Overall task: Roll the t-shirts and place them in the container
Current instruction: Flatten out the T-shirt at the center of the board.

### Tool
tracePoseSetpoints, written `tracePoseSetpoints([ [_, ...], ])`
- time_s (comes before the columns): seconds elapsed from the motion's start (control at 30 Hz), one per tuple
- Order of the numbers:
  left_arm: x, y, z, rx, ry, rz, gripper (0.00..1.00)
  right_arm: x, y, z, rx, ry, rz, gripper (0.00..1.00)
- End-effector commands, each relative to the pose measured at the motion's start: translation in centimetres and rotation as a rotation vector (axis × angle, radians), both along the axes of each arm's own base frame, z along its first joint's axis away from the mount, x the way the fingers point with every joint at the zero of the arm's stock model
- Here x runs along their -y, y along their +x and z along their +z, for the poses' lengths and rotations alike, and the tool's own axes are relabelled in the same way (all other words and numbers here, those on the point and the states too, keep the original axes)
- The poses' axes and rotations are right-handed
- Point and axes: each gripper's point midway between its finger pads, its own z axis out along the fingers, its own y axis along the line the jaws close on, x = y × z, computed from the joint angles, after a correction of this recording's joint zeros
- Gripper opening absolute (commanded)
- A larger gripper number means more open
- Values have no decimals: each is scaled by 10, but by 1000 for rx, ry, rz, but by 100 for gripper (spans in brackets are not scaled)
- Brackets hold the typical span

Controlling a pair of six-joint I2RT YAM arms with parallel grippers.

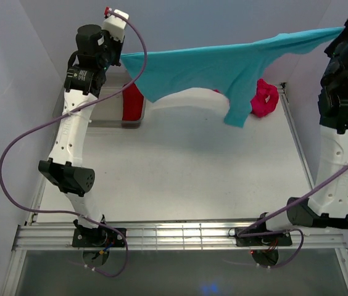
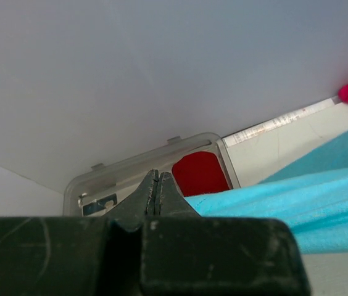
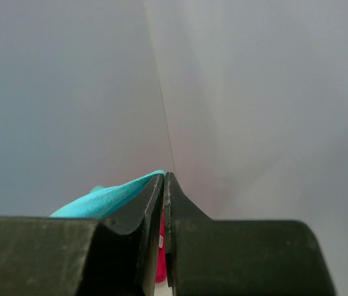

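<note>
**A:** Where's the turquoise t-shirt right now?

**B:** In the air, pulled out into a long band over the far part of the table. One end is at the left gripper, the other at the right gripper. A loose flap droops from the middle towards the table.

**A:** And the claws?

**B:** Both are pressed together on cloth. The left wrist view shows the fingers shut, with turquoise fabric running out beside them. The right wrist view shows the same, the fabric tucked against one finger. Each is pinching an edge of that shirt.

**A:** What about the other shirts?

**B:** The pink t-shirt sits bunched at the far right of the table, behind the drooping flap. I can't tell whether they touch. The red t-shirt lies in the clear bin at the far left.

**A:** So which step is this?

**B:** I'd say spreading. The shirt is lifted and stretched, not yet laid flat, and no rolling has begun.

**A:** What does the next move need?

**B:** Probably lowering both ends together onto the open table, keeping tension so the cloth lands smooth. The flap could fold under or drag onto the pink one, so it should come down nearer the arms.
</note>
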Motion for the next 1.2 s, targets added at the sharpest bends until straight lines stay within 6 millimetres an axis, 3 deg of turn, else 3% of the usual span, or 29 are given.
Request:
tracePoseSetpoints([
  [0.0, -9, -26, 34, 83, -20, -3, 0, 16, -51, 36, 155, -8, -97, 8],
  [0.03, -3, -25, 9, 26, -13, -32, 0, 16, -48, 8, 87, -10, -97, 8],
  [0.1, 10, -33, -15, -30, -11, -118, 0, 15, -44, -30, 6, -14, -90, 8],
  [0.13, 22, -44, -44, -95, -8, -194, 0, 14, -28, -85, -114, -6, -81, 8],
  [0.17, 25, -49, -57, -124, -5, -224, 0, 11, -43, -95, -105, 3, -61, 8],
  [0.23, 28, -63, -74, -156, 1, -259, 0, 7, -50, -131, -141, 34, -45, 8],
  [0.27, 27, -69, -105, -224, 11, -262, 0, 6, -61, -163, -179, 47, -43, 8],
  [0.33, 24, -79, -128, -268, 36, -267, 0, 4, -72, -192, -214, 67, -35, 8],
  [0.4, 23, -99, -161, -337, 49, -295, 0, -1, -87, -232, -283, 94, -9, 8],
  [0.47, 28, -121, -175, -365, 60, -365, 0, -4, -100, -255, -324, 116, -4, 8],
  [0.5, 27, -135, -201, -433, 67, -383, 0, -5, -105, -279, -392, 128, -5, 8],
  [0.63, 25, -175, -231, -552, 70, -431, 0, -15, -121, -306, -433, 185, 38, 8],
  [0.8, 25, -240, -268, -684, 88, -563, 0, -46, -130, -338, -529, 266, 193, 8],
  [0.93, 8, -285, -322, -807, 152, -579, 0, -77, -142, -378, -644, 408, 309, 8],
  [0.97, 5, -290, -329, -824, 162, -575, 0, -84, -150, -395, -703, 441, 334, 8],
  [1.17, -7, -312, -348, -889, 185, -545, 0, -88, -175, -416, -755, 510, 312, 8],
])
